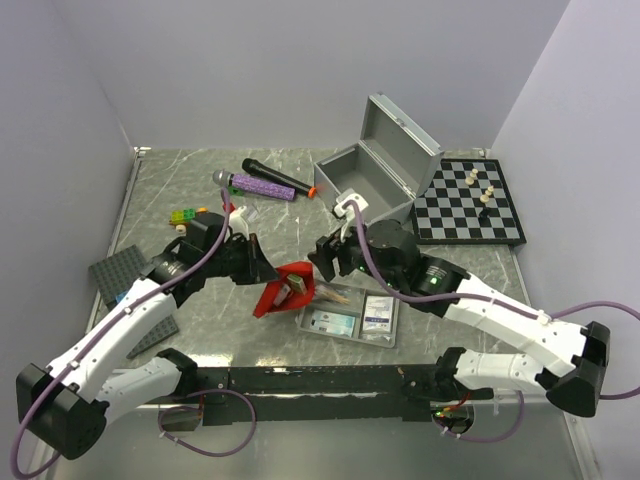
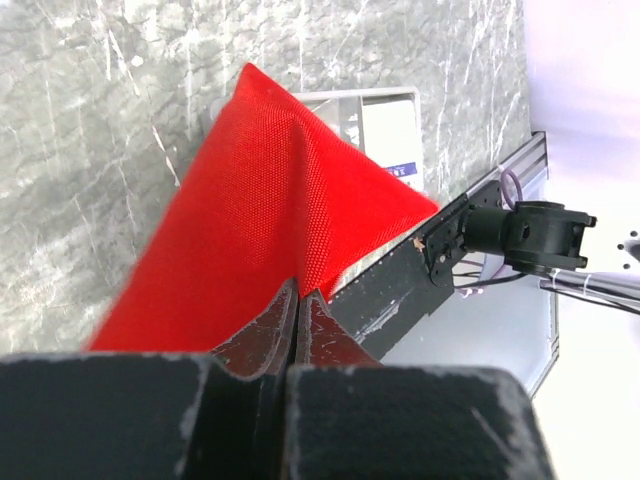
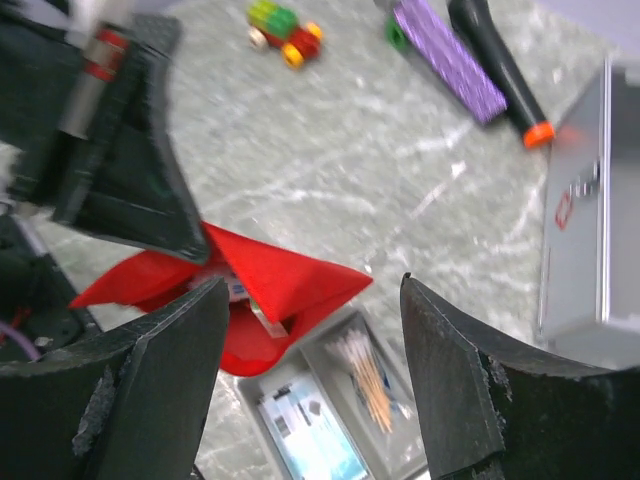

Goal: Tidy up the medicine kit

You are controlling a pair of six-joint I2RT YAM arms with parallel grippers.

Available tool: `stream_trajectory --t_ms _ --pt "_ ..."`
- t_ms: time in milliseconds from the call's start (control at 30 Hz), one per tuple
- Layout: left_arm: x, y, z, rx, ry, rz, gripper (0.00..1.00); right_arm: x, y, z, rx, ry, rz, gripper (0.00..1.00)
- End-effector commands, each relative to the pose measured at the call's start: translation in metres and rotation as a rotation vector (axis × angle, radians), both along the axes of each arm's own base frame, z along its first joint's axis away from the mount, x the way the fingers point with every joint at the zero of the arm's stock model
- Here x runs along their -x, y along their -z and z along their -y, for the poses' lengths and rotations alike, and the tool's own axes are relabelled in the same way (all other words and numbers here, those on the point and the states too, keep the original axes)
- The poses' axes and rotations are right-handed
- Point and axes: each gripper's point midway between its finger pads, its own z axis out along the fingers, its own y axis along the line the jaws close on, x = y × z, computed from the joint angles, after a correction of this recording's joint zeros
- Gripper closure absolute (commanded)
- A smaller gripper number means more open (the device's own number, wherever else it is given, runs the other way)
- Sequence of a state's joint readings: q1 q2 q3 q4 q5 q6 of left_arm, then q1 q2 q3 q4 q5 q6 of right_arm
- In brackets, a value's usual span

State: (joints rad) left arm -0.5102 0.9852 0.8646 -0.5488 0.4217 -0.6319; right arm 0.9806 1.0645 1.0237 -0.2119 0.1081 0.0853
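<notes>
My left gripper (image 1: 262,268) is shut on an edge of the red pouch (image 1: 285,290) and holds it up with its mouth open over the left end of the grey divided tray (image 1: 392,338). A small packet (image 1: 297,289) sits inside the mouth. In the left wrist view the jaws (image 2: 298,295) pinch the red fabric (image 2: 270,200). My right gripper (image 1: 325,255) hovers open just right of the pouch; its view shows the pouch (image 3: 285,275) between wide-apart fingers (image 3: 170,370), nothing gripped. Cotton swabs (image 3: 365,375) and a flat packet (image 3: 305,435) lie in the tray. The silver case (image 1: 370,175) stands open behind.
A chessboard (image 1: 470,200) with several pieces lies right of the case. A black microphone (image 1: 275,178), a purple microphone (image 1: 262,186) and coloured toy blocks (image 1: 185,215) lie at the back left. A dark grey studded plate (image 1: 125,275) sits beside the left arm.
</notes>
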Motion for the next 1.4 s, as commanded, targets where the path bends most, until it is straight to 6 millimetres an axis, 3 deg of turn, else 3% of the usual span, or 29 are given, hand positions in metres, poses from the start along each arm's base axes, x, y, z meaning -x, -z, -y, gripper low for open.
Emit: stream_trajectory --t_ms 0,233,433,633,833,1100,1367 --pt "-0.01 -0.002 0.011 0.045 0.037 0.054 0.99 -0.007 0.039 0.007 0.046 0.063 -0.084 0.25" --pt "-0.018 0.023 0.018 0.094 0.079 -0.021 0.99 -0.013 0.08 0.007 0.062 0.076 -0.197 0.25" --pt "-0.043 0.044 -0.001 0.048 -0.033 -0.073 0.99 -0.016 0.094 0.009 0.072 0.083 -0.234 0.25" --pt "-0.071 0.051 -0.028 0.007 -0.165 -0.083 0.64 -0.018 0.099 0.01 0.078 0.085 -0.248 0.25" --pt "-0.087 0.05 -0.058 0.072 -0.297 -0.075 0.44 -0.02 0.102 0.01 0.078 0.086 -0.258 0.24" --pt "-0.072 0.053 -0.059 0.234 -0.323 -0.059 0.39 -0.022 0.105 0.009 0.07 0.084 -0.269 0.24" --pt "-0.06 0.067 -0.057 0.278 -0.344 -0.111 0.45 -0.019 0.109 0.003 0.066 0.058 -0.291 0.24"
